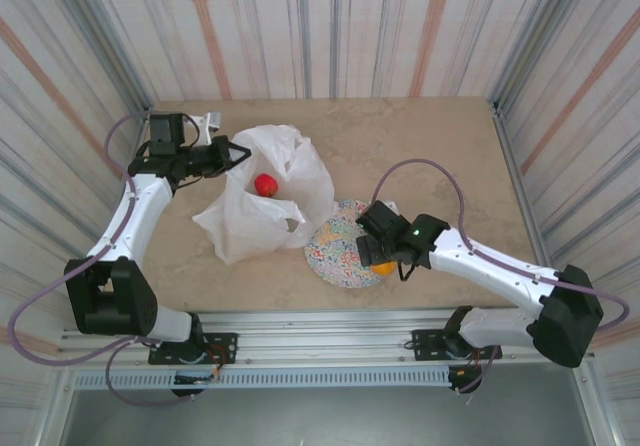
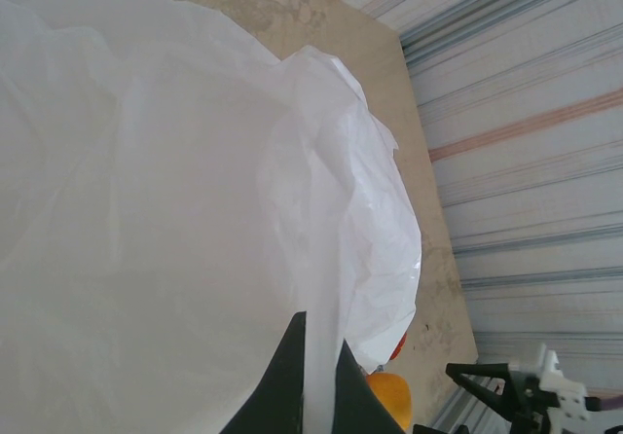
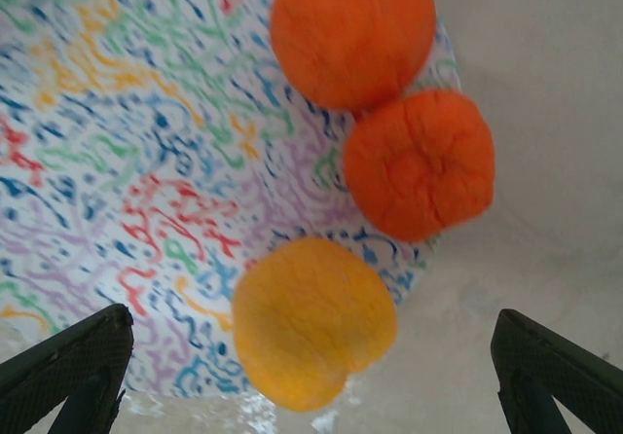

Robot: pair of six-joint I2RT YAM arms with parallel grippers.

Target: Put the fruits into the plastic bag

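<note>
The left gripper (image 1: 232, 154) has its jaws closed on the rim of the thin, crinkled white translucent plastic bag (image 1: 270, 216). The bag lies on the beige counter (image 1: 420, 146), mouth upward, with one round red fruit (image 1: 265, 184) inside. The right gripper (image 3: 311, 315) hovers, jaws spread wide, over the round yellow-orange fruit (image 3: 313, 322) at the edge of the round multicoloured speckled plate (image 3: 117, 162), beside two round orange fruits (image 3: 352, 30). The fruit is judged light and liable to roll. Near-spherical, it has no marked long axis; grip across its widest girth.
</note>
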